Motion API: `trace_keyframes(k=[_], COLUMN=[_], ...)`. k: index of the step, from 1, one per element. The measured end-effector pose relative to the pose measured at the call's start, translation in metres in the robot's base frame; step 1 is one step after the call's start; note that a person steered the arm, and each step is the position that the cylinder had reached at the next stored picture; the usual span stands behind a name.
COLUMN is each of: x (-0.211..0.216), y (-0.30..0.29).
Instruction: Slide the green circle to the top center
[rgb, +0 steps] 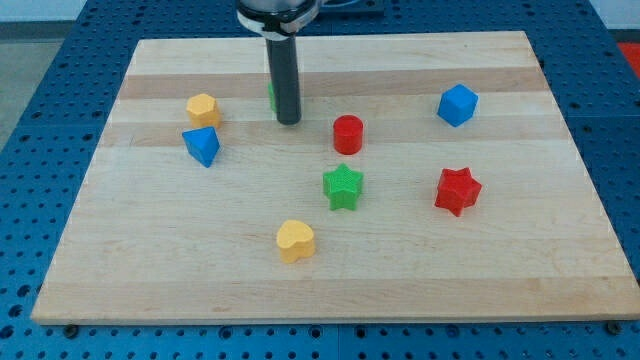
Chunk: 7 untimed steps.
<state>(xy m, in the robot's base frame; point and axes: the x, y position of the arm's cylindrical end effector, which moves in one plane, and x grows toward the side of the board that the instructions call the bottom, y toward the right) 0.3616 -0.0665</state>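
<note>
Camera view is being filled by a wooden board (330, 280) lying on a blue perforated surface (40, 60). A straight dark rod is being held upright over the upper middle of the board, and my tip (288, 122) is being rested on the wood at its lower end. Nothing is being gripped, since the rod has no jaws; it is only being set against whatever lies beside it.

The green circle (272, 95) is being almost wholly hidden behind the rod: only a thin green sliver is being shown along the rod's left edge, a little above the tip. Whether it is being touched by the rod cannot be told.

A yellow hexagon-like block (203, 109) is being seen well to the view's left of the tip, with a blue block (202, 145) just below it. A red cylinder (348, 133) is being seen near the tip on the view's right. A green star (343, 187) is lying below the cylinder, a red star (457, 190) farther right, a blue block of faceted shape (457, 105) toward the upper right, and a yellow heart (295, 241) toward the view's bottom.
</note>
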Motion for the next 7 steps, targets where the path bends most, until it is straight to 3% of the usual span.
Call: trace_keyframes(k=[3, 5, 7], x=[-0.015, -0.045, -0.044], y=[-0.033, 0.011, 0.049])
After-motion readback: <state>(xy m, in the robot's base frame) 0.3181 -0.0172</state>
